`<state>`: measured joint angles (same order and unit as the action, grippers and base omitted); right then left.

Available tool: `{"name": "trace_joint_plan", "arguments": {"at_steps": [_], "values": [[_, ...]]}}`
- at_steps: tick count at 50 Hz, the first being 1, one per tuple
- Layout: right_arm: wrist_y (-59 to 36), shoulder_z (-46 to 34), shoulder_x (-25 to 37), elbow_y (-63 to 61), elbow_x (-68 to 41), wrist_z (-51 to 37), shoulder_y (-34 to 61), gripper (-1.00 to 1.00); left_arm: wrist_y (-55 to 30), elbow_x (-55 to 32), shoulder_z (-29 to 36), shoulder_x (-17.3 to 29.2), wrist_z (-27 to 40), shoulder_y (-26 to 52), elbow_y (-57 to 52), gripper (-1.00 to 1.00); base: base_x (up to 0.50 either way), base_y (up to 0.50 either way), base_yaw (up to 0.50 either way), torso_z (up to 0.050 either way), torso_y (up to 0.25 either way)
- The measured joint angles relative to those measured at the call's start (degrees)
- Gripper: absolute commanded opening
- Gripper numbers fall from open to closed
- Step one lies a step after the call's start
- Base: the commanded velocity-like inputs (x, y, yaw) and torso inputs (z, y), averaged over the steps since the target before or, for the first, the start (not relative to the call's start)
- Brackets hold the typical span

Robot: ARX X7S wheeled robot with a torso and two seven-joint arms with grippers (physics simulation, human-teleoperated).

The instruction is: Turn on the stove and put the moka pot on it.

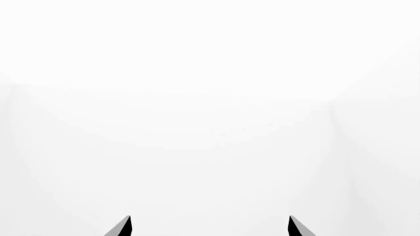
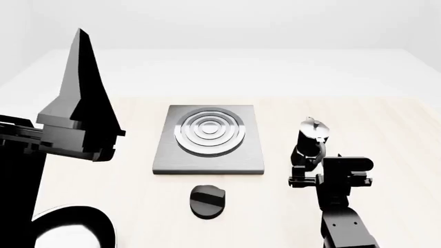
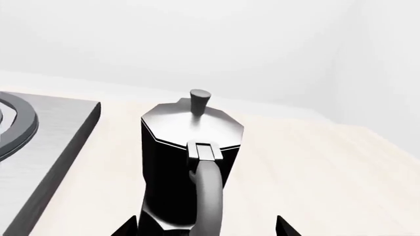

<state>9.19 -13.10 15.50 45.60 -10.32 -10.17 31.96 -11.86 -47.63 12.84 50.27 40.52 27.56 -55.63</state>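
Right gripper (image 3: 206, 227): fingers spread, only two dark tips showing at the frame edge, one either side of the moka pot (image 3: 190, 167); contact with the pot can't be told. Pot stands upright on the light wooden table (image 2: 372, 129), handle toward the wrist camera, base cut off. In the head view the gripper body hides only the pot's bottom edge.

Left gripper (image 1: 208, 227): fingers spread, two tips only, facing blank white, holding nothing.

Stove (image 2: 208, 139) lies just beside the pot, burner rings bare. Black knob (image 2: 207, 200) sits near the stove's front edge, apart from it. Left arm (image 2: 72, 124) looms large, blocking the table's left side.
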Motion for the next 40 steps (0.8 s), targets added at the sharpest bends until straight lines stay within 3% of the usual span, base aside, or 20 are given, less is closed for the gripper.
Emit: {"name": "trace_joint_plan", "arguments": {"at_steps": [7,8,24,40], "values": [[0.4,0.0,0.0,0.7,-0.1,0.0,0.2,1.00,0.1,0.1,0.2,0.0,-0.1,0.0,0.1,1.00,0.00,0.00,0.00,0.000,0.000],[0.4,0.0,0.1,0.7,-0.1,0.0,0.2,-1.00,0.2,0.2,0.3,-0.1,-0.1,0.0,0.1,1.00,0.00,0.00,0.00,0.000,0.000],[-0.6,-0.6,0.4,-3.2,-1.1,0.0,-1.3,-1.00,0.7,0.4,0.7,-0.1,-0.2,-0.3,0.5,1.00,0.00,0.00,0.00,0.000,0.000],[-10.8,-2.0,2.4,-16.0,-0.7,-1.6,2.0,-1.00,0.8,-0.2,0.7,0.1,0.2,0.0,0.3,1.00,0.00,0.00,0.00,0.000,0.001]]}}
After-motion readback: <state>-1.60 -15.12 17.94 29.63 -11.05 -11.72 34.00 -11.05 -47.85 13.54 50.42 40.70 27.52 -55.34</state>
